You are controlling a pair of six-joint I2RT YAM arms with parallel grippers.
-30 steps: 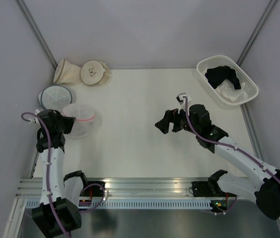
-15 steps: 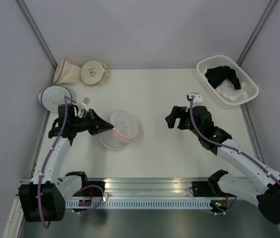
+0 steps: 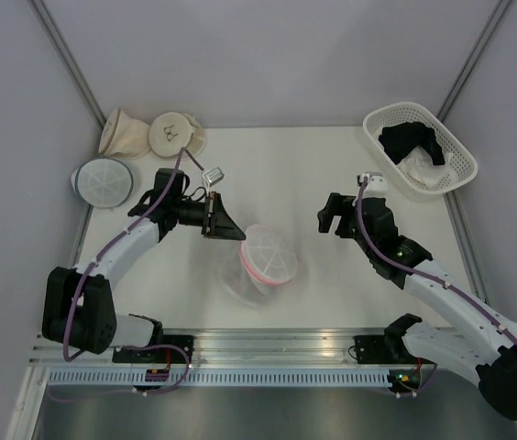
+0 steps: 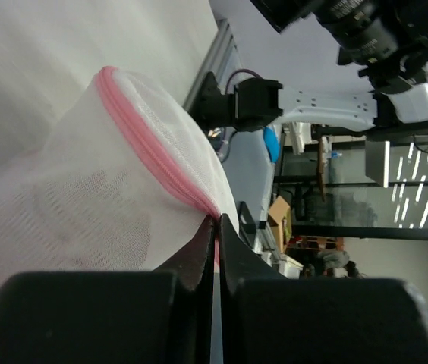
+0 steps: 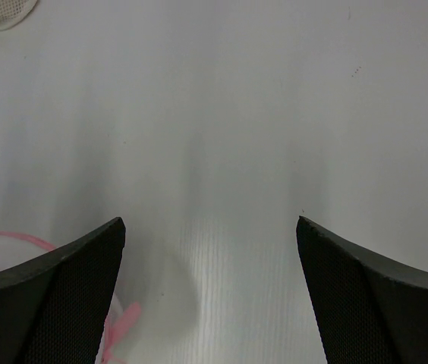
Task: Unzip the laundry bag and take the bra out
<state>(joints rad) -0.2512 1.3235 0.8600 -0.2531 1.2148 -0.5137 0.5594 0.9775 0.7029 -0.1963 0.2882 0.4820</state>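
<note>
The laundry bag point(image 3: 260, 268), a white mesh dome with a pink rim and zipper, hangs over the middle of the table. My left gripper point(image 3: 237, 233) is shut on its pink rim, and the left wrist view shows the bag point(image 4: 100, 189) pinched between the closed fingertips point(image 4: 215, 221). My right gripper point(image 3: 330, 216) is open and empty to the right of the bag. The right wrist view shows bare table between its fingers and a bit of pink rim point(image 5: 119, 322) at lower left. The red bra is not in view.
A white mesh pouch with a grey-blue rim point(image 3: 101, 181) lies at the left edge. Two beige pouches point(image 3: 153, 134) sit at the back left. A white basket point(image 3: 453, 151) at the back right holds a black garment point(image 3: 412, 142) and a white cloth point(image 3: 422, 171).
My left gripper has carried the laundry bag from the left side toward the table's middle. My right gripper has drawn back slightly to the right.
</note>
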